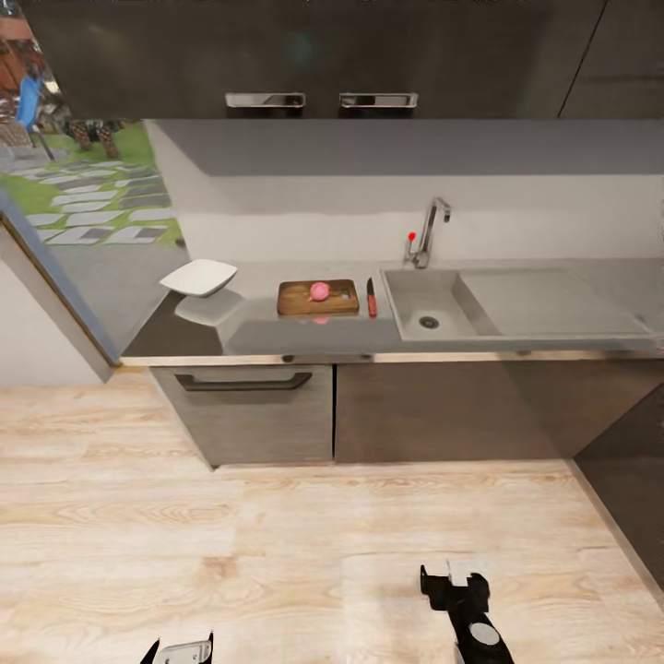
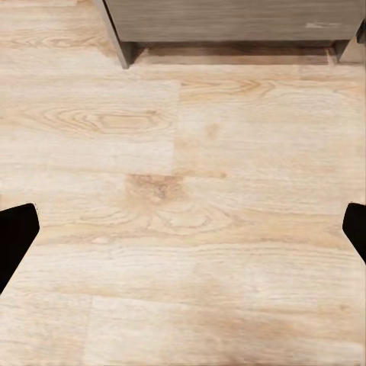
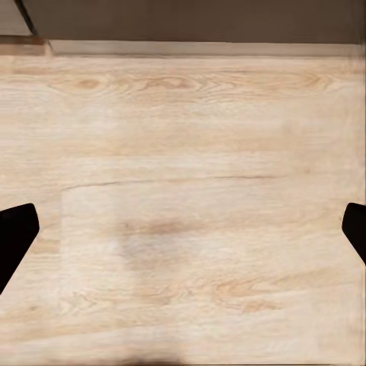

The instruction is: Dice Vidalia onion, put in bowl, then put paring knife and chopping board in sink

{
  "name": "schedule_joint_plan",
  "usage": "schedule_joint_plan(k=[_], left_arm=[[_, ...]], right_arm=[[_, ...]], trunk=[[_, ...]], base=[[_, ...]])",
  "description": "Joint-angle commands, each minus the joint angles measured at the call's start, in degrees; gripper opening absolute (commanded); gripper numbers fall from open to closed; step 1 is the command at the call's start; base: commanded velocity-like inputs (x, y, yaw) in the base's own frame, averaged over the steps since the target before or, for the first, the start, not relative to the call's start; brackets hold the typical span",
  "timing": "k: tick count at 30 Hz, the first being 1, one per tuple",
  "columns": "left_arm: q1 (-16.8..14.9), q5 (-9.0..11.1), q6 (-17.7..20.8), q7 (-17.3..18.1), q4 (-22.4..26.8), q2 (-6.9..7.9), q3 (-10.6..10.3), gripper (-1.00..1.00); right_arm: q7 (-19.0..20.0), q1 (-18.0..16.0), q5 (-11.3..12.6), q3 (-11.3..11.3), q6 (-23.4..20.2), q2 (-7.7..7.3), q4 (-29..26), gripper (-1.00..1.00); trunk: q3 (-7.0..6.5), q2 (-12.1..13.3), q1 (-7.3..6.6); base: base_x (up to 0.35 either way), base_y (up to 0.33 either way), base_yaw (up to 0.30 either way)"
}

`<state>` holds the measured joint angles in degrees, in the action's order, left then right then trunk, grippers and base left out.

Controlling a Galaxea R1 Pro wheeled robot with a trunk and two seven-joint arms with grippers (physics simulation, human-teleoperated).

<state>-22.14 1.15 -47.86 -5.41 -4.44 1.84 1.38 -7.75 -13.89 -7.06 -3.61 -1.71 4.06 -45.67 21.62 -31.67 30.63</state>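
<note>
A pink round onion (image 1: 319, 291) rests on the brown chopping board (image 1: 318, 299) on the grey countertop (image 1: 258, 330). Just right of the board lies the red-handled paring knife (image 1: 372, 297). The white bowl (image 1: 199, 277) stands at the counter's left end. Right of the knife is the grey sink (image 1: 432, 304) with its chrome faucet (image 1: 430, 231) and red knob. Both arms hang low over the wooden floor, far from the counter. My left gripper (image 1: 178, 651) and my right gripper (image 1: 454, 583) are open, with black fingertips (image 2: 17, 232) (image 3: 17, 229) spread wide and nothing between them.
A grey drawer front with a dark handle (image 1: 243, 381) sits under the bowl and board, with dark cabinet doors (image 1: 443, 406) beside it. A drainboard (image 1: 544, 300) extends right of the basin. Dark wall cabinets (image 1: 314, 55) hang above. Light wooden floor (image 1: 277, 553) lies between me and the counter.
</note>
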Motion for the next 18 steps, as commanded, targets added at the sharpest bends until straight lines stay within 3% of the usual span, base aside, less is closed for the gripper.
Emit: schedule_joint_plan(k=[1,9,14,15,18], left_arm=[[-0.09,0.08,-0.35,0.04,-0.22,0.00,0.11,1.00],[-0.09,0.08,-0.33,0.04,-0.22,0.00,0.11,1.00],[-0.09,0.08,-0.35,0.04,-0.22,0.00,0.11,1.00],[-0.09,0.08,-0.32,0.04,-0.22,0.00,0.11,1.00],[-0.09,0.08,-0.31,0.04,-0.22,0.00,0.10,1.00]], right_arm=[[-0.49,-0.04,-0.58,-0.17,-2.85,0.06,-2.66,1.00],[-1.43,-0.60,-0.81,-0.05,-20.86,0.07,-20.60,1.00],[-2.41,-3.42,-0.86,0.95,-27.79,0.11,-27.22,1.00],[-3.85,-8.57,-0.85,2.55,-32.74,0.22,-30.26,1.00],[-4.32,-14.19,-0.73,3.08,-36.75,1.03,-31.09,1.00]], trunk=[[0.08,-0.08,-0.01],[0.08,-0.08,-0.01],[0.08,-0.08,-0.01],[0.08,-0.08,-0.01],[0.08,-0.08,-0.01]], base=[[-0.229,0.000,0.000],[-0.064,0.000,0.000],[-0.006,0.000,0.000],[0.000,0.000,0.000],[0.000,0.000,0.000]])
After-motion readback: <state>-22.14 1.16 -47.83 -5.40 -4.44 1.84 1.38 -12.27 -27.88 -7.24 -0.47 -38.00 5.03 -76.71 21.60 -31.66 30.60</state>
